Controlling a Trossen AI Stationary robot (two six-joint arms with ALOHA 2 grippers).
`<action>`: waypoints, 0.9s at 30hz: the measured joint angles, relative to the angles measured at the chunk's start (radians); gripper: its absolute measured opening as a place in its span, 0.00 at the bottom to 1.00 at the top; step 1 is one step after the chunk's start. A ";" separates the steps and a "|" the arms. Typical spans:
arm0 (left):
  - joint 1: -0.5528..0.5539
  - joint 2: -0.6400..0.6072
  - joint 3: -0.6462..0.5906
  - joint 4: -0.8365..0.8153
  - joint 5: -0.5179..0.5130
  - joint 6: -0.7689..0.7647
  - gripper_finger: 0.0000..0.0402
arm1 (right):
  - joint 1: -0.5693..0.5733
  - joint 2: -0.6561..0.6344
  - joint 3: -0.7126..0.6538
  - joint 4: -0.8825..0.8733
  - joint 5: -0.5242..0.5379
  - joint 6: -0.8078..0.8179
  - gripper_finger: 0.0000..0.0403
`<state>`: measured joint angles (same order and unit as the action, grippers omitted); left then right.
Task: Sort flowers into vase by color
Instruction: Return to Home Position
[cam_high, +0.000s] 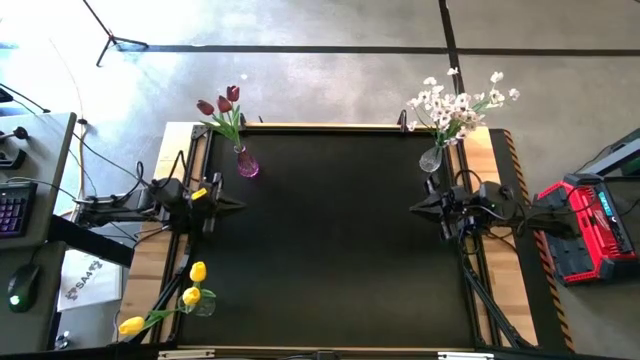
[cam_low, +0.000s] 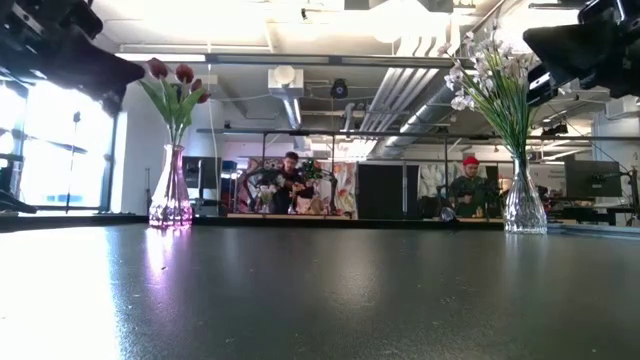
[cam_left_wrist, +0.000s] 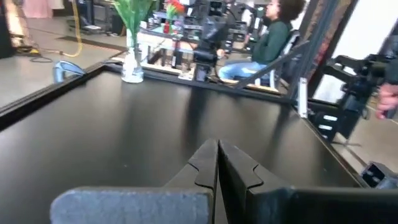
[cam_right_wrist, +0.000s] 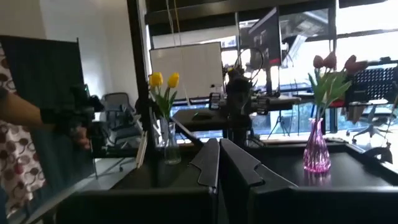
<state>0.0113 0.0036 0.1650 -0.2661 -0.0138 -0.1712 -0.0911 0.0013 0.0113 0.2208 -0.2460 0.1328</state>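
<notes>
Dark red tulips (cam_high: 222, 104) stand with their stems in a pink vase (cam_high: 247, 163) at the mat's far left; they also show in the low view (cam_low: 172, 85). White blossom sprays (cam_high: 458, 103) stand in a clear vase (cam_high: 431, 158) at the far right. Yellow tulips (cam_high: 190, 290) stand in a clear vase (cam_high: 204, 303) at the near left. My left gripper (cam_high: 240, 205) is shut and empty at the mat's left edge. My right gripper (cam_high: 413, 207) is shut and empty at the right edge. Both point toward the mat's middle.
The black mat (cam_high: 330, 250) lies between the arms. A red tool case (cam_high: 590, 230) sits off the table's right side. A keyboard (cam_high: 12, 210) and a mouse (cam_high: 20, 285) lie on a desk at the left. People sit in the room beyond (cam_low: 290, 180).
</notes>
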 joint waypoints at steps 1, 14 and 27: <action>0.000 0.000 0.000 0.000 -0.014 0.002 0.00 | 0.000 0.000 0.000 -0.004 -0.004 0.000 0.00; 0.000 0.015 -0.153 0.280 -0.038 -0.015 0.00 | 0.000 0.006 -0.001 -0.068 0.014 -0.054 0.00; 0.000 0.078 -0.153 0.281 -0.042 0.042 0.00 | -0.001 0.002 -0.002 -0.124 0.025 -0.035 0.00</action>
<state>0.0116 0.0817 0.0116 0.0145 -0.0560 -0.1287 -0.0917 0.0036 0.0097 0.0964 -0.2207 0.0980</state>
